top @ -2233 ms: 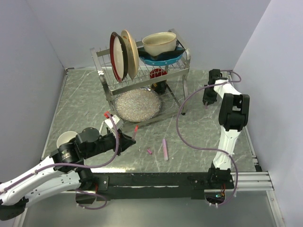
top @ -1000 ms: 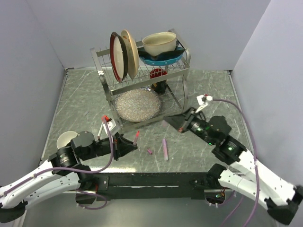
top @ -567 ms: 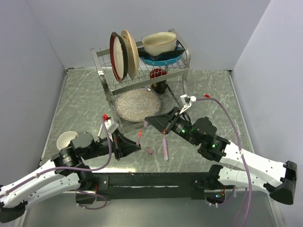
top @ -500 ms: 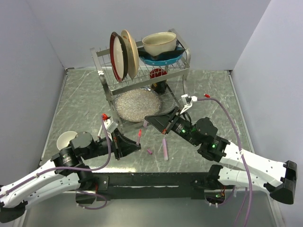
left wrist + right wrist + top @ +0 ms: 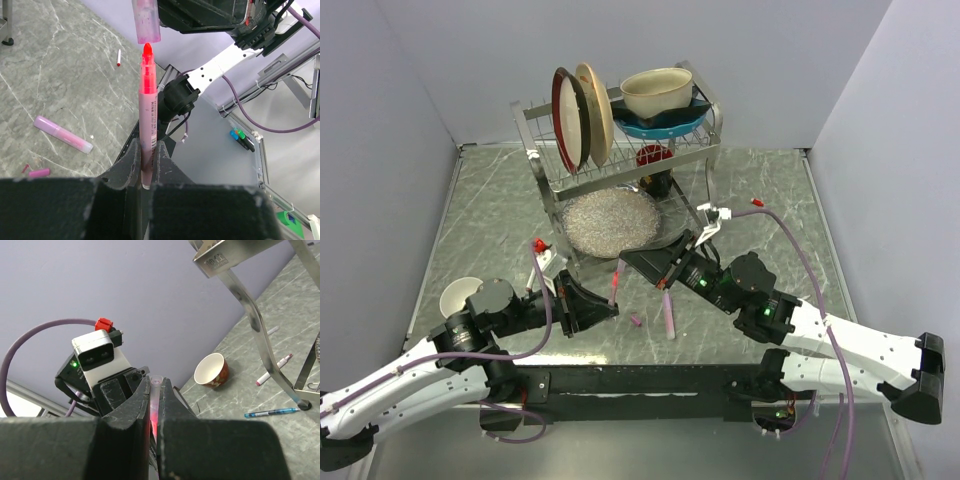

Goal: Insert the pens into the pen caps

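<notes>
The pen (image 5: 149,115) stands upright, gripped near its lower end by the closed left fingers (image 5: 131,160), in the air just in front of the rack (image 5: 620,150). Its red tip points up. The cap (image 5: 146,20), a pinkish translucent tube, hangs straight above it with its open end down, pinched by the closed right fingers (image 5: 134,412). In the left wrist view the tip sits just under the cap's mouth, in line with it, with a thin gap between them; the pen is not yet inside. From above, the two arms meet in front of the rack's near edge, the left reaching in from the left and the right from the right.

On the surface (image 5: 500,210), in front of the rack and a little to the right of the held pen, lies a second pen (image 5: 667,315), salmon pink, flat on its side. A loose cap (image 5: 635,321), pink and stubby, lies just to its left, apart from it.

A cup (image 5: 460,293) stands well off to the left of the rack. In the right wrist view a whitish pen (image 5: 274,369) with a pink end and a blue pen (image 5: 272,412) lie on the surface by the foot of one rack leg, between the rack and the cup.
</notes>
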Available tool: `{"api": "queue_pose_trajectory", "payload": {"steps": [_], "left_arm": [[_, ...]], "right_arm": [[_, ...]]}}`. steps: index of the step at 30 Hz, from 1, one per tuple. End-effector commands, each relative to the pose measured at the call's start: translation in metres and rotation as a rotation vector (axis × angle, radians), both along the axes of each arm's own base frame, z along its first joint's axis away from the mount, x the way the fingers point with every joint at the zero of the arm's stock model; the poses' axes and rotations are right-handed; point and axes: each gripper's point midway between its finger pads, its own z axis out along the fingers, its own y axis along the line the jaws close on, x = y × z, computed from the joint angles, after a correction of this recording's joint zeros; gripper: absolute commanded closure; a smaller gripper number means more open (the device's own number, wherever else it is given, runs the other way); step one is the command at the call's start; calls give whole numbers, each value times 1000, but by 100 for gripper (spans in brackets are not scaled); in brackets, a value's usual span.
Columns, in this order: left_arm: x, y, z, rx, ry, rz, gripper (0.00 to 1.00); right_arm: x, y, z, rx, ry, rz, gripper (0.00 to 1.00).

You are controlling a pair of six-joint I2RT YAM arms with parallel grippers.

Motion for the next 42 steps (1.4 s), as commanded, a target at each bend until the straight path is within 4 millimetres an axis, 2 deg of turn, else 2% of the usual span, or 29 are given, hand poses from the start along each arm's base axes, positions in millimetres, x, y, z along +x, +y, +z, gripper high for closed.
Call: {"api": "queue_pose_trajectory", "payload": {"steps": [1,14,25,28,32,35,42], "left_arm": [[-3,-1,11,-51,-13,-17,99],[-3,0,13,-57,-13,-14,99],[-3,4,18,-62,-19,-4,99],[-3,3,19,-61,-19,-3,99],[-4,3,20,-65,-18,-6,99],[-4,3,19,-61,-14,-8,99],[-8,3,21,-76,-11,-28,99]], "right_arm": [[-2,-4,37,72,-57,-19,100],[-8,3,35,20,-78,-8,100],[-16,3,10,-66,-92,-26,100],[-17,-1,15,-43,-92,-29,100],[-17,-2,34,-16,-112,-32,100],[-16,-1,41,-10,-122,-39,100],[-7,-4,45,-30,-146,-88,100]]}}
